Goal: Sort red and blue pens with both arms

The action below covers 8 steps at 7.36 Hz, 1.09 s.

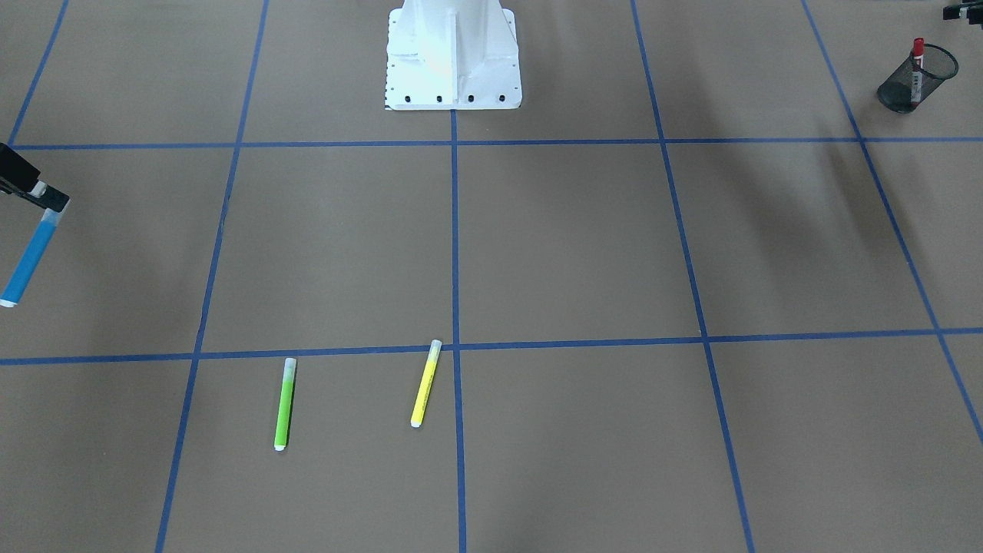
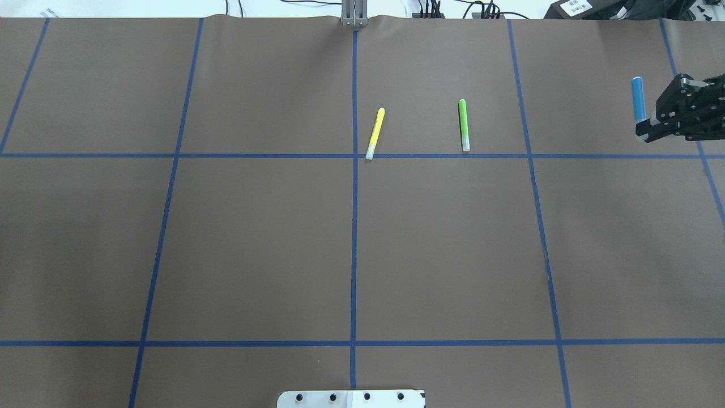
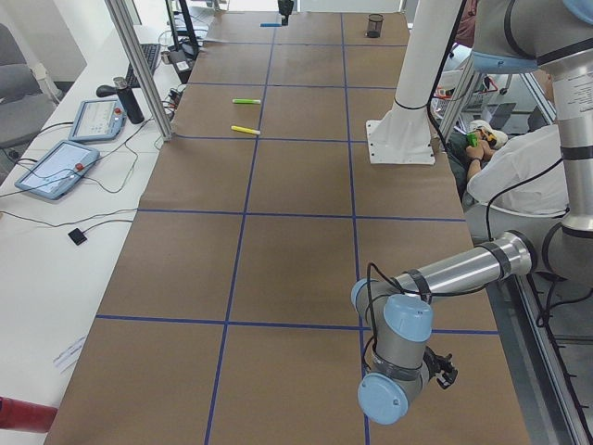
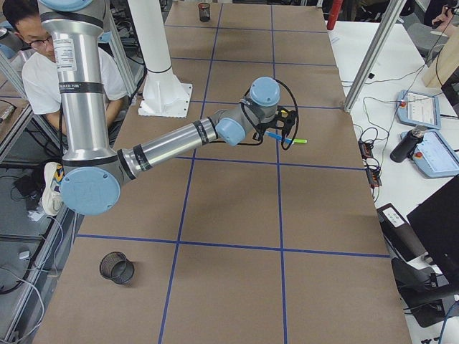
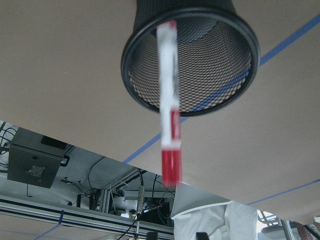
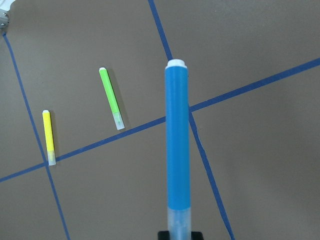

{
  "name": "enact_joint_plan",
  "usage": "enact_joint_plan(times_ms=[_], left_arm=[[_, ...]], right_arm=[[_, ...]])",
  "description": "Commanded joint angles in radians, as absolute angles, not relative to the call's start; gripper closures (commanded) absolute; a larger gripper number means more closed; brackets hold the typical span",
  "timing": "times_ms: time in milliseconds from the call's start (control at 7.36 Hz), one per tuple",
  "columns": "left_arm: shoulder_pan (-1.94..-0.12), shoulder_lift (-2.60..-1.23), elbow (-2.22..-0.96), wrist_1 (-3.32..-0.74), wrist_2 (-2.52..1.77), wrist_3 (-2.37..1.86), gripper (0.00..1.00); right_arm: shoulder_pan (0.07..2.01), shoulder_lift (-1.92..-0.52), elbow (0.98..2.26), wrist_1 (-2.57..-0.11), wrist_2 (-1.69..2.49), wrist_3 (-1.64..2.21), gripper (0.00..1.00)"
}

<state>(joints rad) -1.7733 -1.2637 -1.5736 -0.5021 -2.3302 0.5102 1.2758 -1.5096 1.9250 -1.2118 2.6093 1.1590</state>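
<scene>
At my right fingers (image 2: 645,128): clamped on the pale cap end of the blue pen (image 2: 638,97). The barrel sticks out past the tips, held in the air over the far right part of the desk (image 2: 255,243).

My left fingers (image 1: 961,11): they're parted.

The red marker (image 1: 917,65) stands tilted in the black mesh cup (image 1: 935,71) near my left fingers, red end above the rim. My left wrist view looks into that cup, and the marker's near end is blurred.

The green pen (image 2: 463,124) and yellow pen (image 2: 375,133) lie flat mid-desk, side by side but apart. The yellow pen's cap end rests on a blue tape line (image 2: 255,156).

A second mesh cup (image 4: 116,267) sits at my right end of the desk.
</scene>
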Motion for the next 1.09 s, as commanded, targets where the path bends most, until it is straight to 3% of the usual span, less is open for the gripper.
enact_joint_plan(times_ms=[0,543,951], left_arm=[[-1.773,-1.299,-1.572,-0.619,-2.370,0.502,0.00],[-1.773,-1.383,-1.580,-1.050,-2.372,0.310,0.00],[-1.761,-1.540,-1.582,-1.075,-2.489,0.291,0.00]], right_arm=[[1.299,-1.538,1.921,-1.212,2.597,1.116,1.00],[1.313,-1.636,1.905,-1.213,2.511,0.964,1.00],[1.386,-1.704,1.846,-1.216,2.452,0.737,1.00]])
